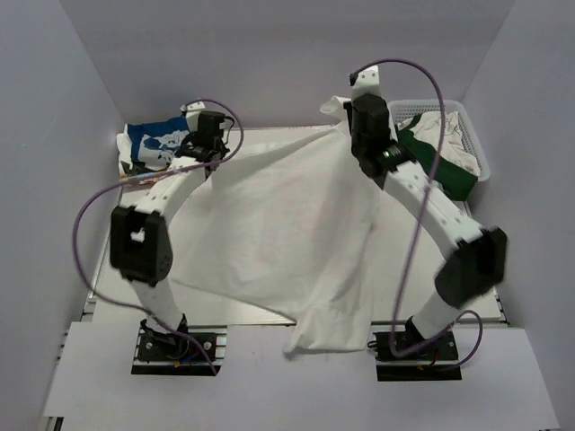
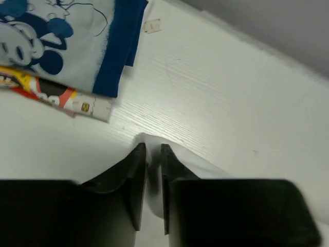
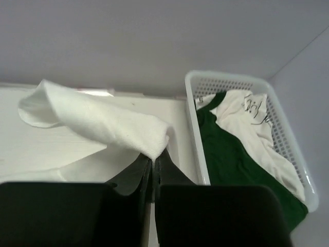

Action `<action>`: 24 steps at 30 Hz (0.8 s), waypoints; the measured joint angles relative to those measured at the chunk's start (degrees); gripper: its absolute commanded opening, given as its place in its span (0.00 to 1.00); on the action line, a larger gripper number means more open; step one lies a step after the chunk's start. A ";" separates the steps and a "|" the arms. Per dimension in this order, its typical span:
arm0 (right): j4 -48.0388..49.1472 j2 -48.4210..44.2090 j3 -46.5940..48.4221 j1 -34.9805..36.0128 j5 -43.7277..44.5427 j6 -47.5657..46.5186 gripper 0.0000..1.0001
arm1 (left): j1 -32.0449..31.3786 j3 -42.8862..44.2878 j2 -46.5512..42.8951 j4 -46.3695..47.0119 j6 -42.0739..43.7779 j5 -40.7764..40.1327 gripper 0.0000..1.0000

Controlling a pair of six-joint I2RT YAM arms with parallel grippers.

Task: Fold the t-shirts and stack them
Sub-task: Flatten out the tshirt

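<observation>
White t-shirt (image 1: 287,233): spread across the middle of the counter (image 2: 231,92); its near edge hangs over the near edge of the counter, between the two arm bases.
Left hand (image 2: 153,149): raised, at the far-left corner of the white t-shirt. Fingers stand narrowly apart with a fold of the cloth between them. Whether they clamp it cannot be told.
Right hand (image 3: 153,160): pressed together on the far-right corner of the white t-shirt, holding it raised above the counter.
Blue t-shirt (image 1: 154,142): folded, at the far-left corner of the counter, cartoon print up, just left of the left hand.
Basket (image 1: 476,136): white plastic, far right; holds a green garment (image 1: 449,171) and a white one.
</observation>
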 measured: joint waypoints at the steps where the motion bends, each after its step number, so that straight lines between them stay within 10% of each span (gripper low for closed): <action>1: -0.44 4.44 1.75 -2.19 -1.66 1.49 0.00 | 0.37 1.36 4.09 0.07 -0.33 -0.28 0.45; 3: -1.66 15.39 8.28 -5.90 -5.51 4.02 0.39 | 1.07 6.34 12.52 -0.83 -0.31 -0.74 0.84; 4: -2.14 21.59 12.39 -7.50 -7.63 5.16 0.90 | 1.46 12.81 18.67 -2.40 -1.14 -1.25 1.00; 11: -13.20 39.23 21.09 -11.10 -21.35 10.05 0.90 | 2.62 23.15 29.38 -4.98 -0.90 -1.66 1.00; 24: -11.93 2.91 -19.06 -8.74 -32.30 26.14 0.90 | 1.22 -12.59 2.34 10.45 2.51 13.33 1.00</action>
